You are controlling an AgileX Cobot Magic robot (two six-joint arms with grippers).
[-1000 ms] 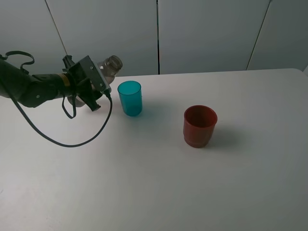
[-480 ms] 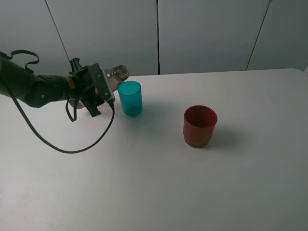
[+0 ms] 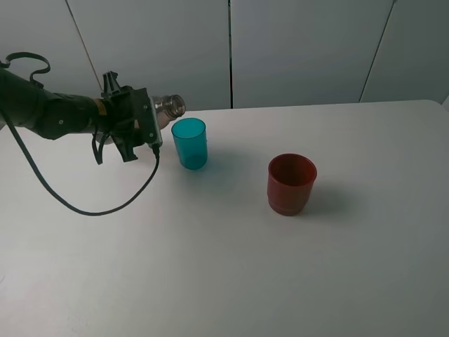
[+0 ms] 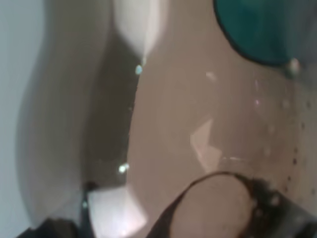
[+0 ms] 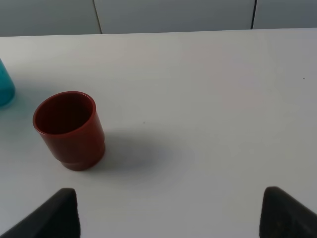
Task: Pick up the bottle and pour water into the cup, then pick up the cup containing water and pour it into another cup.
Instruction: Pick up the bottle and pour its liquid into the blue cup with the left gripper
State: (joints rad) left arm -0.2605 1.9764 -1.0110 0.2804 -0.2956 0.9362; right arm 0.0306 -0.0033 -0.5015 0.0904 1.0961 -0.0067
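Nearest: white table (image 3: pixel 224 281), matte and smooth. Low over it in the right wrist view, right gripper (image 5: pixel 168 215), jaws wide apart, dark rounded tips at either edge of the view, nothing between them, touching nothing. Next back, right of centre, red cup (image 3: pixel 292 184): opaque red-brown plastic, squat, wide mouth, stepped narrower base, upright on the table, soft shadow to its right, dark inside, contents not discernible. Well apart from it, further back and left, teal cup (image 3: pixel 189 143): translucent teal plastic, slim, straight-sided, upright, open top. Front-left of that, thin black cable (image 3: pixel 98 203) looping down low from the left arm. Just left of the teal cup, left gripper (image 3: pixel 133 125), black and angular, raised off the table, jaws clamped on the bottle (image 3: pixel 168 106). Clear grey-brown plastic, tilted close to horizontal, uncapped threaded neck poking toward the teal cup, mouth just beside and above its rim; touching or apart, cannot tell. Bottle body mostly hidden behind the gripper from the high camera. Filling the left wrist view as a blurred brownish curved wall with droplets, teal rim beyond it. Farthest: pale grey wall panels (image 3: pixel 302 49) with thin dark seams.
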